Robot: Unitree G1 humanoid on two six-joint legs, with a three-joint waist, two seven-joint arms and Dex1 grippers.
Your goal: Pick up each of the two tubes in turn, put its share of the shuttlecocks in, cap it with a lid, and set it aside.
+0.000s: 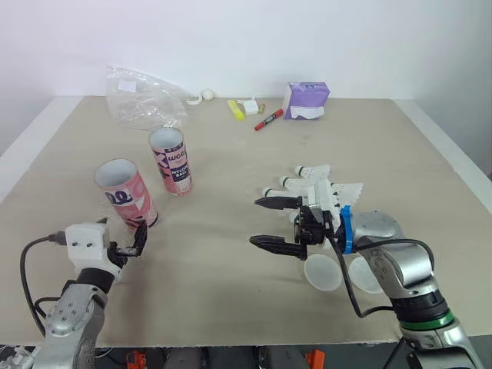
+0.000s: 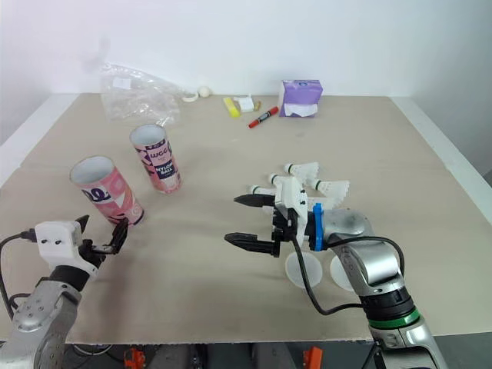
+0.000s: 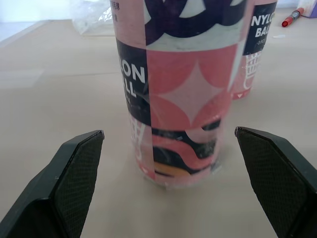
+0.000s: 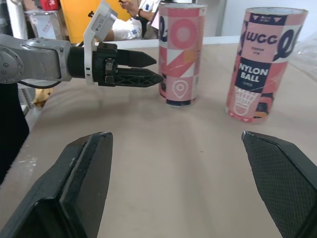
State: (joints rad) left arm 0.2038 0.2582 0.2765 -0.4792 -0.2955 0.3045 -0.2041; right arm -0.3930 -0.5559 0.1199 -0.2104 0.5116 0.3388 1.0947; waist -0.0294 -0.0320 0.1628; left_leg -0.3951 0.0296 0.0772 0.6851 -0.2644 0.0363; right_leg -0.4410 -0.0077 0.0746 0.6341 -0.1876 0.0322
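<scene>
Both tools spread open | left tool (image 1: 135, 244) just short of near tube (image 1: 127, 192), not touching | right tool (image 1: 254, 221) well apart

Two tubes stand upright on the left half of the tabletop (image 1: 231, 261). The nearer tube (image 1: 127, 192) is further left, and the farther tube (image 1: 171, 160) is behind it to its right. The left gripper (image 1: 137, 242) sits just in front of the nearer tube. The shuttlecocks (image 1: 315, 181) lie clustered right of centre, with the right gripper (image 1: 254, 221) near their left. Two lids (image 1: 323, 273) lie side by side in front of them, partly under the right arm. Along the far edge, left to right, lie a plastic bag (image 1: 142, 100), a highlighter (image 1: 235, 109), a marker (image 1: 268, 120) and a box (image 1: 306, 100).
</scene>
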